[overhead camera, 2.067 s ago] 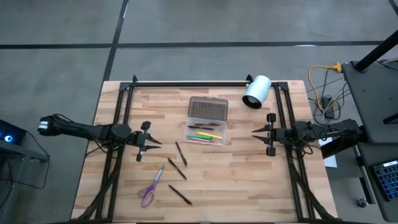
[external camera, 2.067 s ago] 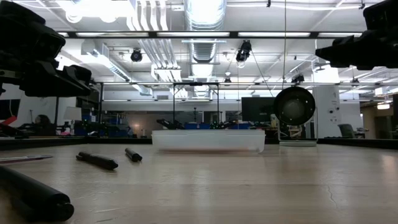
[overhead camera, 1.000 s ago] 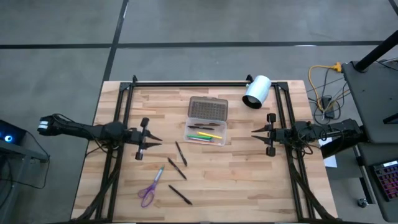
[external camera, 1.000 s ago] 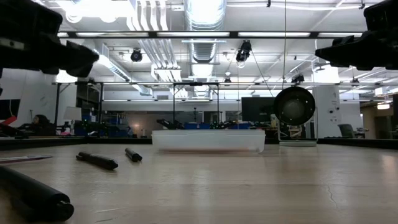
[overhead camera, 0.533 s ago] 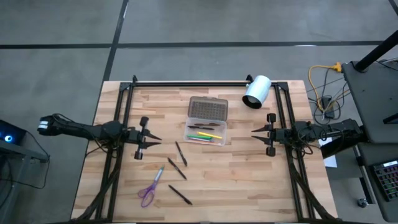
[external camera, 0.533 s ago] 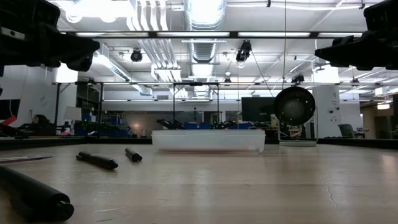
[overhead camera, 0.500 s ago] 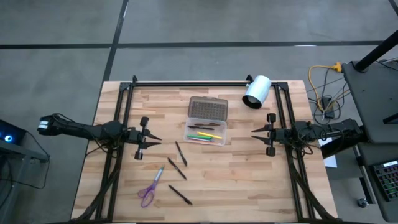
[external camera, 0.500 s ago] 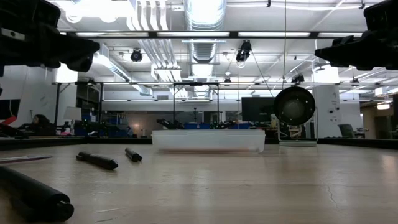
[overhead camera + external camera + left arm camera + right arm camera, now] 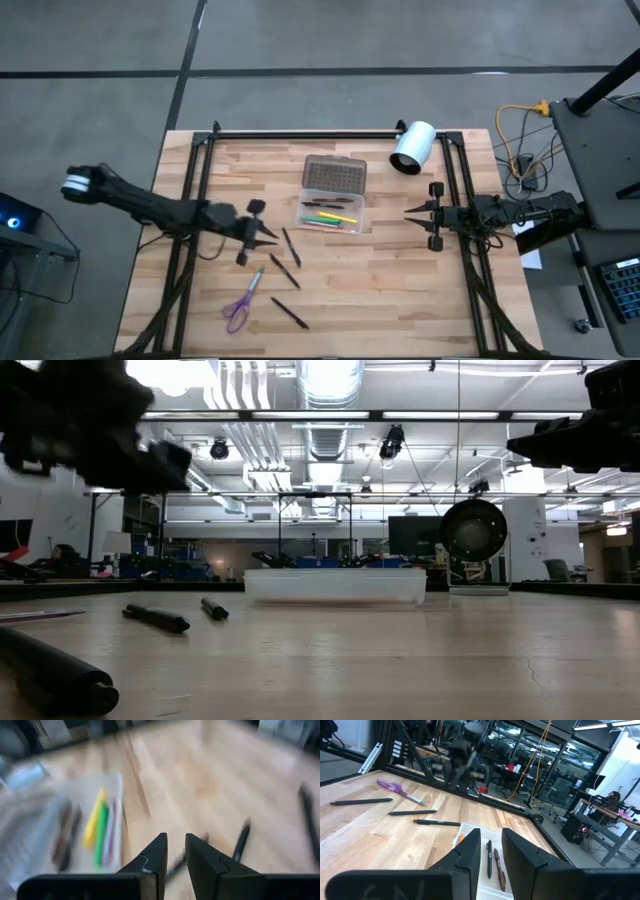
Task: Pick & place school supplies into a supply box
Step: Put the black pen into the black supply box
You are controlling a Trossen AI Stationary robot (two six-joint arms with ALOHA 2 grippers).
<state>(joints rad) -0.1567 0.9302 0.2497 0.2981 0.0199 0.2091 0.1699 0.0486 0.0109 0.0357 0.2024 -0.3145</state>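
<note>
The supply box (image 9: 332, 196) lies open mid-table, its dotted lid (image 9: 334, 174) flat behind a clear tray holding yellow, green and dark pens (image 9: 98, 827). Three black pens (image 9: 290, 246) (image 9: 284, 271) (image 9: 289, 313) and purple-handled scissors (image 9: 241, 301) lie flat on the wood, nearer than the box. My left gripper (image 9: 271, 233) (image 9: 176, 841) hovers left of the nearest black pen, tipped downward, with a narrow gap and nothing between the fingers. My right gripper (image 9: 407, 212) (image 9: 491, 834) waits level at the table's right side, narrowly open and empty.
A white cylinder (image 9: 413, 147) lies at the far right corner. Black frame rails (image 9: 200, 200) (image 9: 455, 200) run along both sides of the table, and a bar (image 9: 310, 133) runs across its far edge. Bare wood lies right of the pens.
My left arm has stretched out from the left rail toward the table's middle, carrying its gripper right and slightly nearer, toward the black pens, and tipping it downward. The pens, scissors and box have stayed put.
</note>
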